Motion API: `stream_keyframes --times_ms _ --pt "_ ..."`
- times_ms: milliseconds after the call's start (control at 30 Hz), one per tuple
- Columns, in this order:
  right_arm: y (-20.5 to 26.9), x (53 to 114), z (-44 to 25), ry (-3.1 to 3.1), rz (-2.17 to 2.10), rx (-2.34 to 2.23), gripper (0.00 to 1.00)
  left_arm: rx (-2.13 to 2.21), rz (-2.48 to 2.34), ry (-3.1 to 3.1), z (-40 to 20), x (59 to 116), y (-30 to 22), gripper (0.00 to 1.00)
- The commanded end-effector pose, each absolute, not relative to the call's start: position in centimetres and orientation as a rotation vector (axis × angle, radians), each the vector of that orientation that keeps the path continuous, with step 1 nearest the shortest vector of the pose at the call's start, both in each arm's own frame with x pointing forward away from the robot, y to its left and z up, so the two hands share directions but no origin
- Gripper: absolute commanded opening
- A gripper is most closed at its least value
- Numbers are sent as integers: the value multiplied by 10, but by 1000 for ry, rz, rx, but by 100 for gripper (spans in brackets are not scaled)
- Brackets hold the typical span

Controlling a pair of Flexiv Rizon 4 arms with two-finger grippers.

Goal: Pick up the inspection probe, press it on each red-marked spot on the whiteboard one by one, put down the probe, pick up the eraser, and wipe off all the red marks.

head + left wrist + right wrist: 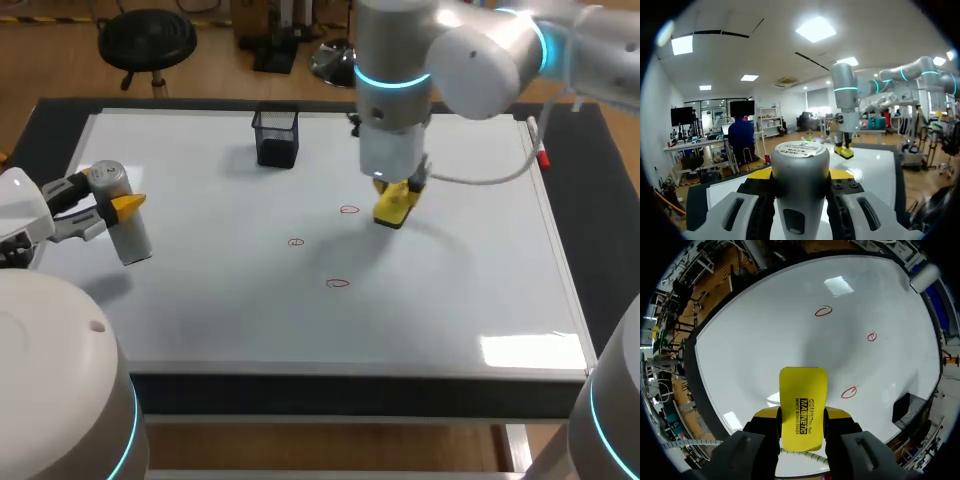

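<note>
Inspection probe (130, 238), mid-left, clamped in your left gripper (118, 207), held aside, likely clearing the whiteboard (450, 300); yellow eraser (394, 208), upper centre, pinched by your right gripper (396, 195) beside a red mark (349, 210) for wiping.

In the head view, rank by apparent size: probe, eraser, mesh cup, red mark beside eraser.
Largest: probe.
Then mesh cup and eraser, about alike; the right pincer hides part of the eraser.
Smallest: red mark.

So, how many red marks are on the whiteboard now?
3 red marks: one beside the eraser in the right end effector, one mid-board, one nearest the front edge. The eraser may hide another.
</note>
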State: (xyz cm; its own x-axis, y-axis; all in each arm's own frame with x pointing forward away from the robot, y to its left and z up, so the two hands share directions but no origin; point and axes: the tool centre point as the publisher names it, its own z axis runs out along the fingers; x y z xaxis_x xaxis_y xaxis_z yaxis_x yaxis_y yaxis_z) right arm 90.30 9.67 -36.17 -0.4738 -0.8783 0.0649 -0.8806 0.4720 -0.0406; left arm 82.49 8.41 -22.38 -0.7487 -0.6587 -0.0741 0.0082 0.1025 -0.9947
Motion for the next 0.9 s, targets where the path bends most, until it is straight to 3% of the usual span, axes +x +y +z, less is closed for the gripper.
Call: stream_keyframes --times_ms 33,467,900 --pt "126 902 -363 -2584 170 1679 0 -635 -1690 1869 -223 825 83 0" --pt "209 891 -368 -2395 143 1970 0 -635 -1690 1869 -223 825 83 0" --pt "244 875 -370 -2267 149 2113 0 -635 -1690 1869 -223 825 83 0"
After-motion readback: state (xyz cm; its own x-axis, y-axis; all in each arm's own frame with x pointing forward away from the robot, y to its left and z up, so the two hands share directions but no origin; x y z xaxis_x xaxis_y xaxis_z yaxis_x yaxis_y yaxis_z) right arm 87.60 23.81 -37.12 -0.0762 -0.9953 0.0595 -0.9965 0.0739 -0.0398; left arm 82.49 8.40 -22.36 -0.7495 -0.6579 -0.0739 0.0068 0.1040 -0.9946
